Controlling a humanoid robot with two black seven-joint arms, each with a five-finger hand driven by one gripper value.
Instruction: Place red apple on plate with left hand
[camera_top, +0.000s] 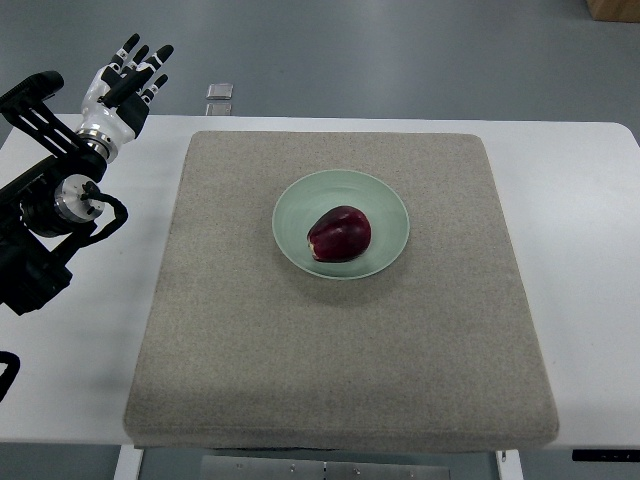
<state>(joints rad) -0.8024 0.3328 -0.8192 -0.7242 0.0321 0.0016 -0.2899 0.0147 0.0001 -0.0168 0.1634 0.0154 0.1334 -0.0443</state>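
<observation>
A dark red apple (339, 234) lies on the pale green plate (390, 205), slightly below the plate's middle. The plate sits near the centre of a grey felt mat (250, 350). My left hand (130, 75) is at the far left back corner of the table, well away from the plate. Its fingers are stretched out and hold nothing. The left arm comes in along the left edge. My right arm does not show.
The mat lies on a white table (590, 250). A small metal object (220, 91) lies on the floor beyond the table's back edge. A brown box corner (612, 8) shows at the top right.
</observation>
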